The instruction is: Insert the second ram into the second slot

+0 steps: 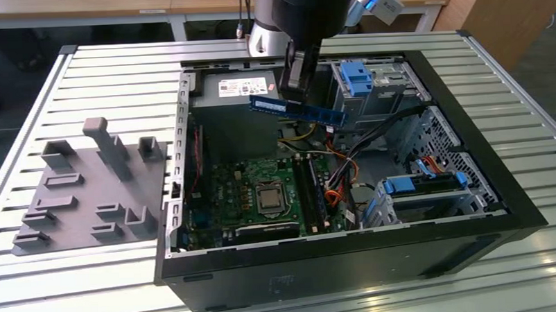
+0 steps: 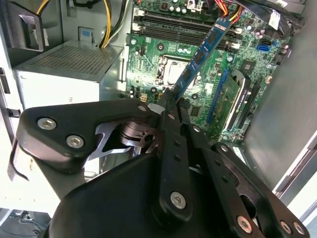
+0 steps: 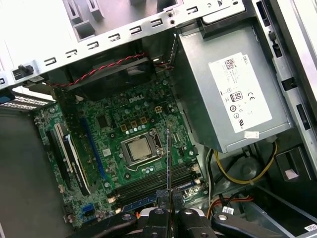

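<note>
**A:** Closest to us in the second wrist view is the gripper, jaws pinched tight on the ram. The blue stick juts out from between them, chips on its face.

**B:** In the first wrist view that ram is edge-on, just a thin line rising from the gripper. It hangs in the air, clear of the board.

**A:** Right, not seated. Beneath it is the motherboard, green, with the CPU socket in the middle and the dark slots just beside the socket.

**B:** From here I can't tell whether any slot is already filled.

**A:** Agreed. Next to the board is the power supply, a grey box with a white label, and yellow cables curl out of it.

**B:** Pulling back to the exterior view, the ram sits tilted in the gripper, high over the open case, between the power supply and a blue clip.

**A:** The motherboard lies well below it, on the case floor.

**B:** Out on the exterior view's left, a grey fixture rests on the slatted worktop, just beside the case.
</note>
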Available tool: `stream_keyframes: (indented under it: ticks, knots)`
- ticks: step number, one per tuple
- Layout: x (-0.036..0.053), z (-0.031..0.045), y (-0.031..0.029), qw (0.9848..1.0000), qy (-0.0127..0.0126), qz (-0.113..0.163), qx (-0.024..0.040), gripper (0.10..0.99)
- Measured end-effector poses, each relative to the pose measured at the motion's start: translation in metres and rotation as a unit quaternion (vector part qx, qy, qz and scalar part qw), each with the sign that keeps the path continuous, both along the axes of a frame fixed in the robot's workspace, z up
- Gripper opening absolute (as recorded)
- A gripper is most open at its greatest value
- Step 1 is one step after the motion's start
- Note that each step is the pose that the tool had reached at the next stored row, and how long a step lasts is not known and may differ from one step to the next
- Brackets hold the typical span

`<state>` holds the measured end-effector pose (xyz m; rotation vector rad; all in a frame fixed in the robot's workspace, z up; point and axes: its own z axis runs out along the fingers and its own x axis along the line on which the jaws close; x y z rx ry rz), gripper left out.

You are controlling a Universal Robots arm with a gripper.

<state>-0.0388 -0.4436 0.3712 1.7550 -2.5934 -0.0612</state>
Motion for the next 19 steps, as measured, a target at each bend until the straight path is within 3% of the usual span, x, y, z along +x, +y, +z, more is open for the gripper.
stream_keyframes:
  ticks: [19]
  knots:
    - [0.0,0.0,0.0,0.9996,0.0,-0.027,0.0,0.137]
